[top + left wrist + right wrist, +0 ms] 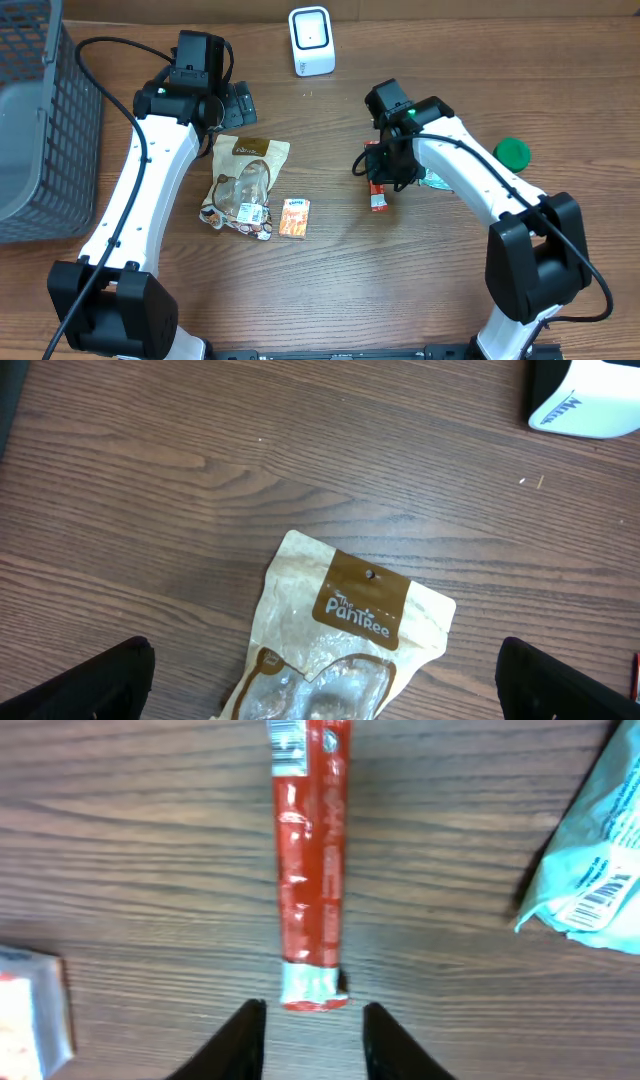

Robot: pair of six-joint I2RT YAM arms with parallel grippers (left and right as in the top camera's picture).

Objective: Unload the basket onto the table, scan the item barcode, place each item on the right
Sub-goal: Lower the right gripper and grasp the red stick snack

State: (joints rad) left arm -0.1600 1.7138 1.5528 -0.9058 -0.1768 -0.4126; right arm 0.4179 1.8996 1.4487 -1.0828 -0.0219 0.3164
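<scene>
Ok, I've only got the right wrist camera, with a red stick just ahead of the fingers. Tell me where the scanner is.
Observer: The white scanner stands at the far edge of the table, beyond the red stick and off to its left.
Operator: Say what the other arm is doing.
Observer: The left gripper hangs wide open over a brown pouch of snacks and holds nothing.
Operator: Name anything else near my arm.
Observer: A green lid lies on the table to the right of your arm.
</scene>
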